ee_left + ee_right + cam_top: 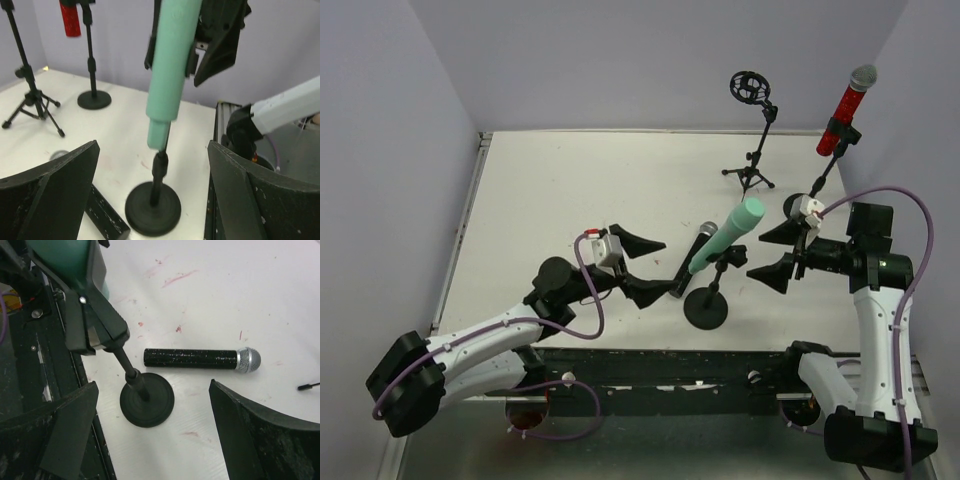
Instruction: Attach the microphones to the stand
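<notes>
The mint-green microphone [725, 237] sits tilted in the clip of a round-base stand [706, 308] near the front; it also shows in the left wrist view [172, 65]. The red microphone [847, 110] is clipped in a stand at the back right. The black microphone [692, 258] lies flat on the table left of the green one's stand, and the right wrist view shows it whole [200, 359]. My left gripper [655, 265] is open and empty, raised well above the table. My right gripper [765, 253] is open and empty just right of the green microphone.
A tripod stand [750, 175] with an empty round shock mount [752, 88] stands at the back. The red microphone's stand base [800, 205] is well below and behind my right gripper. The table's black front rail [660, 385] runs along the near edge. Walls close the left, back and right.
</notes>
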`<state>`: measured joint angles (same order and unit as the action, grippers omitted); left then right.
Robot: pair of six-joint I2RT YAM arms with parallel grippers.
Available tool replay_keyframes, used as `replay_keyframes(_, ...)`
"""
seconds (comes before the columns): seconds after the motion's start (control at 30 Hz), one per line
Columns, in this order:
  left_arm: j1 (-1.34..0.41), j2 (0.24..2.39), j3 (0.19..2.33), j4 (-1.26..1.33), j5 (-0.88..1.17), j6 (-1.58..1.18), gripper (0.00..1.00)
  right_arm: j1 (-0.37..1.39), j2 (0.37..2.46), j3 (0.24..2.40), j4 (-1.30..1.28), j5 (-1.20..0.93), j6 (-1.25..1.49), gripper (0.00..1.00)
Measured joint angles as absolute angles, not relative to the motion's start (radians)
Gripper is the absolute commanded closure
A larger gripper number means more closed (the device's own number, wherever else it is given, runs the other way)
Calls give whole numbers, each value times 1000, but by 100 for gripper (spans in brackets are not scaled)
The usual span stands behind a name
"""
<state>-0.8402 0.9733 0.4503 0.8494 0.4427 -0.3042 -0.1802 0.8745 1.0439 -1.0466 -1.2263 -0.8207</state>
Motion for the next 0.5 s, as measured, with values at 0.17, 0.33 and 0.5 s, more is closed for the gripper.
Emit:
replay_keyframes(0.17,-926,992,357,868,414,-228,7,-196,872,938,-1015,-1201,-838,0)
replay_keyframes(0.33,-1015,1138,317,1022,329,-170,10,-201,884,839,-921,-1202,-835,1)
replay_keyframes(0.5,-1100,1335,300,1194,166,-136,12,-212,916,776,-830,-1203,-813,1)
